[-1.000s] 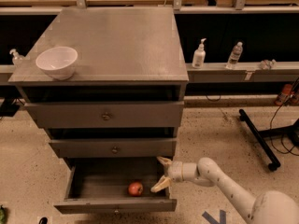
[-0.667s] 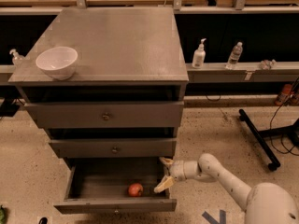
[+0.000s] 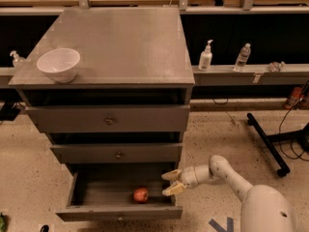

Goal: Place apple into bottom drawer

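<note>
The apple (image 3: 141,195), small and red, lies on the floor of the bottom drawer (image 3: 91,210), which is pulled out from the grey cabinet. My gripper (image 3: 171,182) is at the drawer's right end, just right of the apple and apart from it. Its two pale fingers are spread open and hold nothing. The white arm reaches in from the lower right.
A white bowl (image 3: 58,64) sits on the cabinet top (image 3: 120,42) at the left. The two upper drawers (image 3: 110,120) are closed. A pump bottle (image 3: 205,56) and a water bottle (image 3: 242,57) stand on a ledge at the right. A black stand leg (image 3: 265,144) lies on the floor.
The gripper has drawn back slightly to the right at the drawer's right end. The apple has stayed in place in the drawer.
</note>
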